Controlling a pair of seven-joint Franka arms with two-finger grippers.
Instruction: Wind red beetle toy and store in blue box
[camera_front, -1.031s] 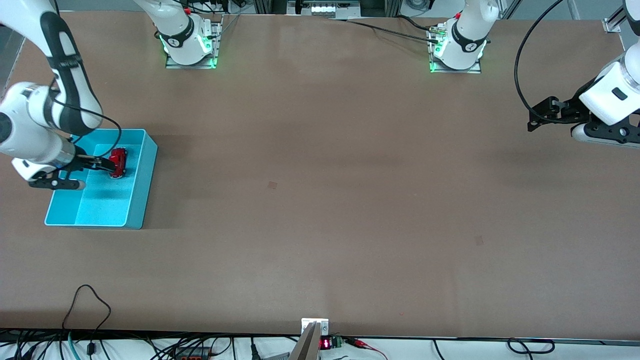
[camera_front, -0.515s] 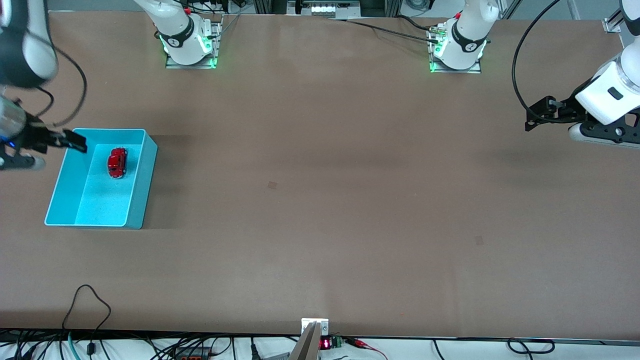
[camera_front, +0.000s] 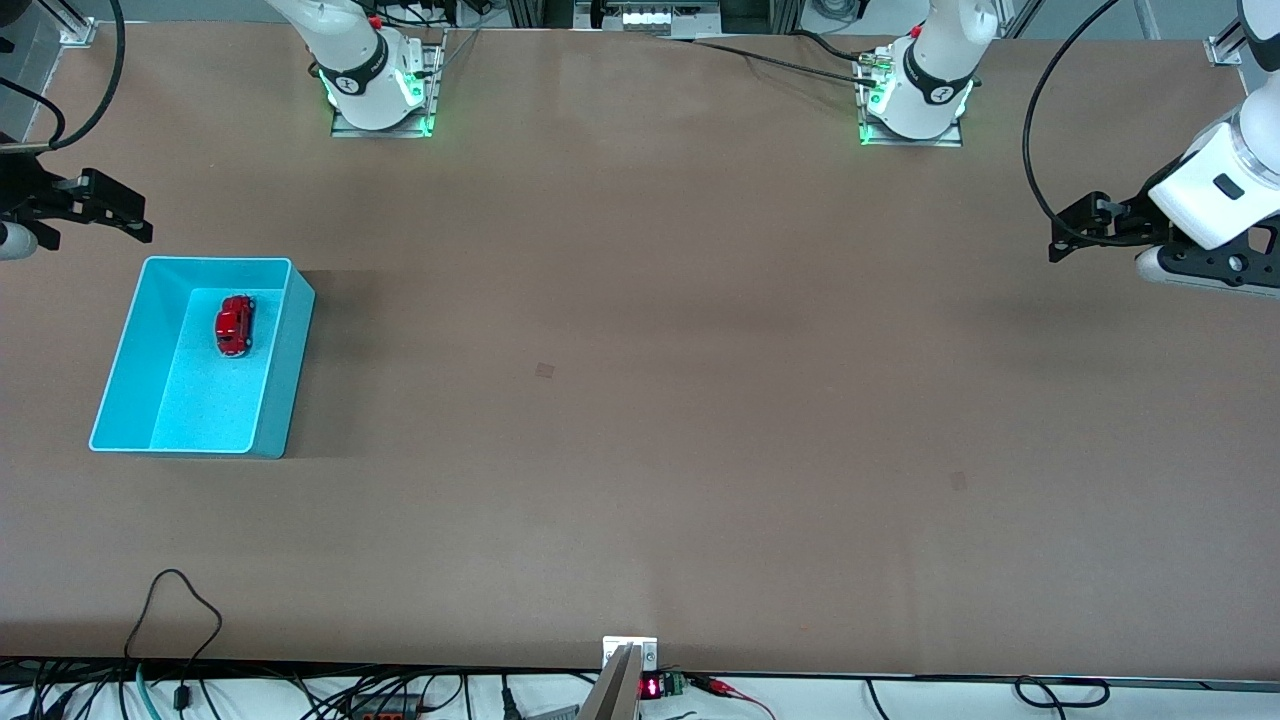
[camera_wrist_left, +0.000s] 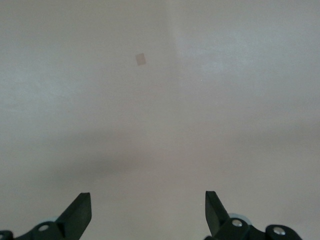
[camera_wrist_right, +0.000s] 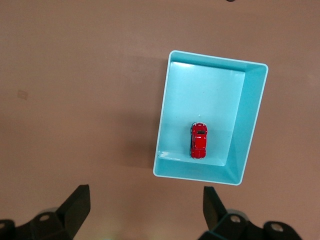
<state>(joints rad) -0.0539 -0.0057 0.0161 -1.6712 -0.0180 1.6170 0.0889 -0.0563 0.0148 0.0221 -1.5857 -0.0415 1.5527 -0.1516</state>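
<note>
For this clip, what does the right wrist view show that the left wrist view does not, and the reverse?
Only the right wrist view shows the blue box with the red beetle toy lying inside it on the floor, near one end wall, and the right gripper open above the table beside the box. Only the left wrist view shows the left gripper, open over bare table with a small square mark on it. Both share brown tabletop and a pair of spread black fingertips holding nothing.
</note>
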